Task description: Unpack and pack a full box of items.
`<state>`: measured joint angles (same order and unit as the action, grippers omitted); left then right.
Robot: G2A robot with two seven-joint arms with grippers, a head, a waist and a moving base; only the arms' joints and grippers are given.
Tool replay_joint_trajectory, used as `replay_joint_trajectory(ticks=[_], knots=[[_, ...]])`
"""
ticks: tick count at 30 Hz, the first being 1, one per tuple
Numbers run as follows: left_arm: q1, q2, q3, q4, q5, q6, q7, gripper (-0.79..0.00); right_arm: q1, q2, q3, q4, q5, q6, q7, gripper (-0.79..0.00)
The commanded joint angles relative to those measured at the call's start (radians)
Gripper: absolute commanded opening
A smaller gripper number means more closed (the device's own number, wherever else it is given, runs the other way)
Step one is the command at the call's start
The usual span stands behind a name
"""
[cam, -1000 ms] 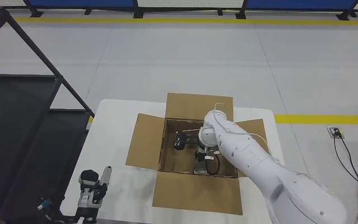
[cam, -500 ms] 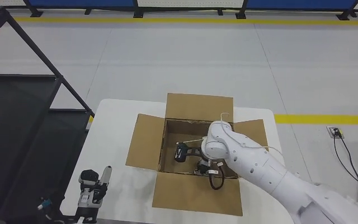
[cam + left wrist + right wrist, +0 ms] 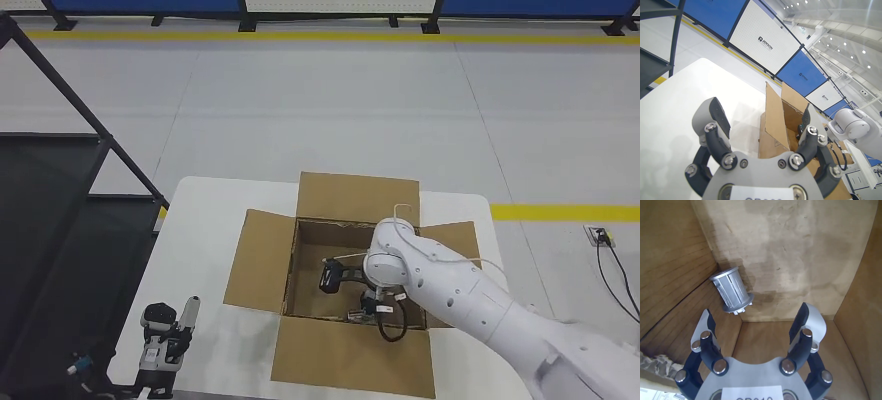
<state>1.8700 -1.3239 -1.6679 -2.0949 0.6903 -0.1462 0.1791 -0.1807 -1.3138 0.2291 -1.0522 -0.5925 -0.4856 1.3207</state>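
Right pincer (image 3: 756,311) wide inside box (image 3: 668,266), cylinder (image 3: 733,291) against wall.

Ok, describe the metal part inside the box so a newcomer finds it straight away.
Start at the open cardboard box on the white table. Inside, ahead of the open right gripper, look to the corner where the walls meet. There lies a silvery metal cylinder, slotted along its sides and flanged at both ends, standing out against the plain brown cardboard.

One cardboard box (image 3: 358,190) on table (image 3: 200,250). One silver metal cylinder (image 3: 733,290) in box corner. Two hands: left hand (image 3: 762,106), right hand (image 3: 755,308).
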Motion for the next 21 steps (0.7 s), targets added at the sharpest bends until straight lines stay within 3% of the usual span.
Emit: replay_joint_trajectory(ticks=[1,13,21], knots=[[0.000,0.000,0.000,0.000,0.000,0.000,0.000,0.000,0.000,-0.011,-0.002,0.014,-0.018,0.013,-0.012,0.000],[0.000,0.000,0.000,0.000,0.000,0.000,0.000,0.000,-0.020,-0.016,-0.005,0.028,-0.056,0.006,-0.045,0.000],[0.000,0.000,0.000,0.000,0.000,0.000,0.000,0.000,-0.014,-0.054,-0.012,0.100,-0.084,-0.022,-0.058,0.000]])
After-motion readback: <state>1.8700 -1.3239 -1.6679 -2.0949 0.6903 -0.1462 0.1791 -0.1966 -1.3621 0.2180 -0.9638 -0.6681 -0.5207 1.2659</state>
